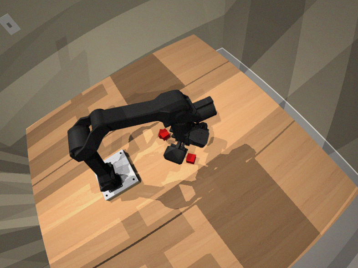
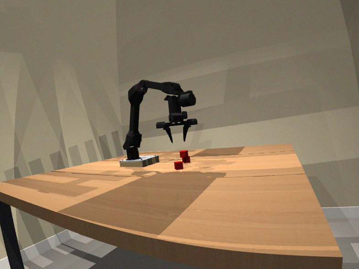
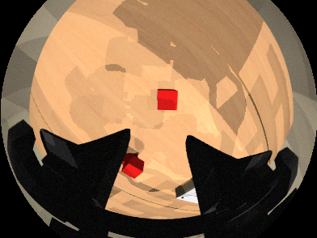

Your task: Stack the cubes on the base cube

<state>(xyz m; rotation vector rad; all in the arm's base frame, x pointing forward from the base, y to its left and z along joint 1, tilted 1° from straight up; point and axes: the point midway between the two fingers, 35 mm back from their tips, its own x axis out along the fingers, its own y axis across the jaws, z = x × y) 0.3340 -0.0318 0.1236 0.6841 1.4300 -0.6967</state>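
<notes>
One loose red cube [image 1: 191, 158] [image 2: 178, 165] [image 3: 167, 99] lies flat on the table, apart from the stack. Another red cube [image 1: 164, 135] [image 2: 183, 153] [image 3: 133, 171] rests on the base cube [image 2: 186, 160], offset towards the left in the exterior view; it looks level there. Its exact corner cannot be told. My gripper [image 2: 178, 142] [image 3: 158, 137] is open and empty, pointing down high above the cubes. In the wrist view the left finger partly hides the stack, and the lone cube shows beyond the fingertips. The top view hides the fingertips under the gripper body.
The arm's white base plate [image 1: 128, 172] [image 2: 152, 158] [image 3: 189, 196] stands on the wooden table [image 1: 268, 190] [image 2: 254, 206], to the left of the cubes in the top and exterior views. The arm arches over the table, near the stack in the top view.
</notes>
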